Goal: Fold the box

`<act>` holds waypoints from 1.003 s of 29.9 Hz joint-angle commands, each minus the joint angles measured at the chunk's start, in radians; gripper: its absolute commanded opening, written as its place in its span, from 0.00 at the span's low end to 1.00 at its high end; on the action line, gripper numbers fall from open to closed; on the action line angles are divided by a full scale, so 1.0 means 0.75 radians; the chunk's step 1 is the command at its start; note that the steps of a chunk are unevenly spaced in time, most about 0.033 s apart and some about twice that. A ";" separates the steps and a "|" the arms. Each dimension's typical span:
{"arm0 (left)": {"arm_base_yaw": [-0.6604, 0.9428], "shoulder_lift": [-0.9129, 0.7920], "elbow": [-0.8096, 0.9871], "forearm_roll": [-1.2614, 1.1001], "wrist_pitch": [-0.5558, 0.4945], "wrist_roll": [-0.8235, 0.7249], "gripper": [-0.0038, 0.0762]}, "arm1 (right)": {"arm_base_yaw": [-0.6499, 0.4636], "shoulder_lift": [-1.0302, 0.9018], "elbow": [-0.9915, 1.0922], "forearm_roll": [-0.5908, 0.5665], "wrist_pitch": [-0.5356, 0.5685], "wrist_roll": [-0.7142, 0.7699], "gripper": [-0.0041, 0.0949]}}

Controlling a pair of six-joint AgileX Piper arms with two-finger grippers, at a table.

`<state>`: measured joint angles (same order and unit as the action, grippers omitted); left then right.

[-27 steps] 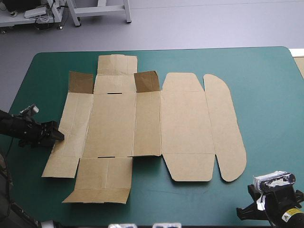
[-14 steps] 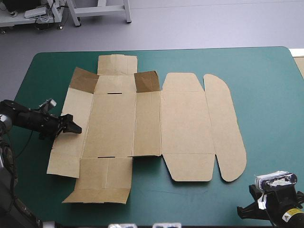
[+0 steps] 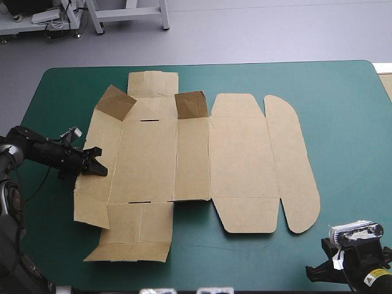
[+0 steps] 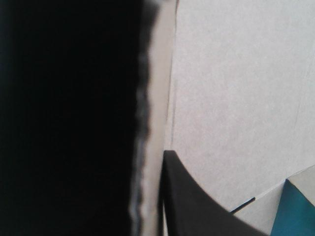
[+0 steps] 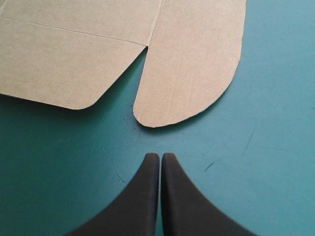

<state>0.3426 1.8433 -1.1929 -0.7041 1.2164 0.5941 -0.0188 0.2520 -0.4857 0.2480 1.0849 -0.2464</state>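
The brown box (image 3: 208, 159) lies as a cut sheet on the teal-green table (image 3: 343, 122). Most of it is flat. Its left wall panel (image 3: 98, 141) is tilted up, and two small flaps (image 3: 190, 104) near the far edge stand raised. My left gripper (image 3: 97, 166) is at that left panel's outer edge. In the left wrist view the board's edge (image 4: 152, 147) runs between the two black fingers (image 4: 187, 201), which are shut on it. My right gripper (image 5: 161, 156) is shut and empty over bare cover, just short of the box's rounded flap (image 5: 192, 64) near the table's front right corner.
A sliver of more brown board (image 3: 387, 86) shows past the table's right edge. Bare teal-green cover runs along the near edge (image 3: 245, 263) and down the right side.
My left gripper moved in over the box's left panel and closed on its edge. The panel and its far flap tilted up, and the sheet slid slightly right. The right arm stayed still.
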 commanded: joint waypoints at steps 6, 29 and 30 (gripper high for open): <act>-0.206 -0.224 -0.287 0.198 0.106 0.020 0.04 | 0.006 0.013 -0.035 0.009 -0.080 -0.001 0.04; -1.144 -0.437 -0.589 1.045 -0.502 0.302 0.04 | 0.006 0.013 -0.035 0.009 -0.083 -0.001 0.04; -1.169 -0.434 -0.589 1.045 -0.517 0.320 0.04 | 0.006 0.013 -0.035 0.009 -0.083 -0.001 0.04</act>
<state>-0.4853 1.5601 -1.6002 0.0717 0.9453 0.8045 -0.0188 0.2520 -0.4857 0.2456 1.0847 -0.2459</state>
